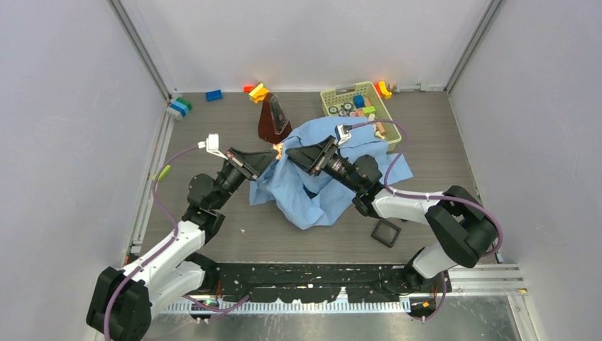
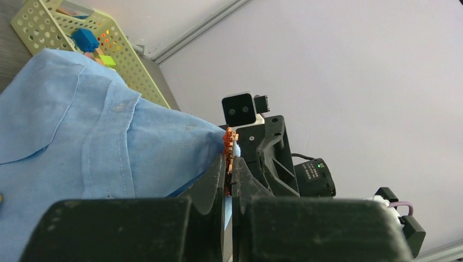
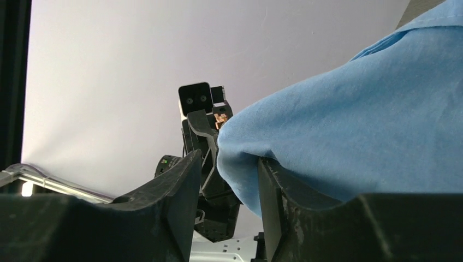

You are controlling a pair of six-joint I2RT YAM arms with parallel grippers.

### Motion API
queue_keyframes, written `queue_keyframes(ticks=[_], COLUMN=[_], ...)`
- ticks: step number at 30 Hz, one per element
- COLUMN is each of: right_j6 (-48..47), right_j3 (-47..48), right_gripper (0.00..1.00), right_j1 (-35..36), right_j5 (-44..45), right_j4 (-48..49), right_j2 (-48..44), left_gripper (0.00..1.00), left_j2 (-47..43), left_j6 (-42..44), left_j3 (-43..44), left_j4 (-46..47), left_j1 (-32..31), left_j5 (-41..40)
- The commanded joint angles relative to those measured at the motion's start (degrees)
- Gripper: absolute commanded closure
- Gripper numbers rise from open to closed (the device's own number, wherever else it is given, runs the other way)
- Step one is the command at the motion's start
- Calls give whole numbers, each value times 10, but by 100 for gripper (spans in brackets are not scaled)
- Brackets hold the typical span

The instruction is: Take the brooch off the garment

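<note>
Shirt (image 1: 334,188) lies heaped mid-tabletop, a bit toward the right edge. Left gripper (image 2: 230,164) is clamped on the coppery brooch (image 2: 229,143) at the shirt's left side, up off the tabletop, with the brooch right against the cloth. Right gripper (image 3: 226,164) faces it tip to tip, jaws apart. A shirt fold bulges between them, against one finger and with a gap at the other. Basket (image 1: 328,94) of small bits sits at the far right, touching the shirt. Brown object (image 1: 273,117) is just beyond the shirt. Blocks (image 1: 214,95) line the far edge. Black square frame (image 1: 387,232) is near the near edge.
</note>
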Motion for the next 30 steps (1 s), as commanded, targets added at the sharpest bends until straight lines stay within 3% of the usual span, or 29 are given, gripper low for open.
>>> queue_keyframes(ticks=[1,22,26,30], right_j6=[31,36,29,13], right_j3=[19,72,78,83], right_gripper=[55,78,78,78], right_j1=[-6,-6,-6,-6], right_j5=[8,-45,-65,-83], right_j4=[43,-9,-18,-43], right_j2=[-2,59,64,59], left_gripper=[100,100,100,100], left_j2=[-9,24,20,7], left_j6=[-3,4,15,58], left_j3=[-5,20,33,70], left_j4=[60,89,41,-92], left_j1=[-5,-5,-5,-5], left_j5=[15,69,80,76])
